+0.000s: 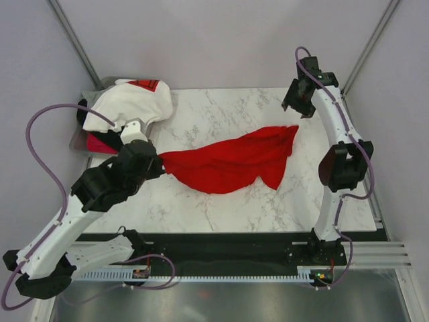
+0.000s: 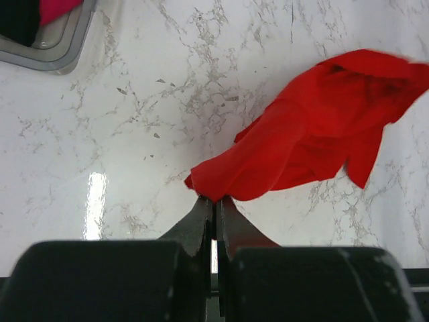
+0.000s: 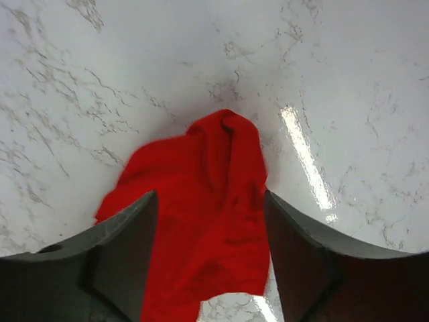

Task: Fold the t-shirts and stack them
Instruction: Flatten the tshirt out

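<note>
Left wrist: red t-shirt (image 2: 308,134) corner pinched between closed left fingers (image 2: 196,227).

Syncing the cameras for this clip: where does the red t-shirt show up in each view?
Top external: red t-shirt lies crumpled across the middle.
Left wrist: red t-shirt upper right, one end at the shut left fingers.
Right wrist: red t-shirt lower centre, between the open right fingers.
Shared landmark: the marble tabletop beneath it.

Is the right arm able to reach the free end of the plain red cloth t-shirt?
Likely yes: the right gripper hangs over the red t-shirt, jaws open, nothing between; the left gripper pinches the other end.
</note>
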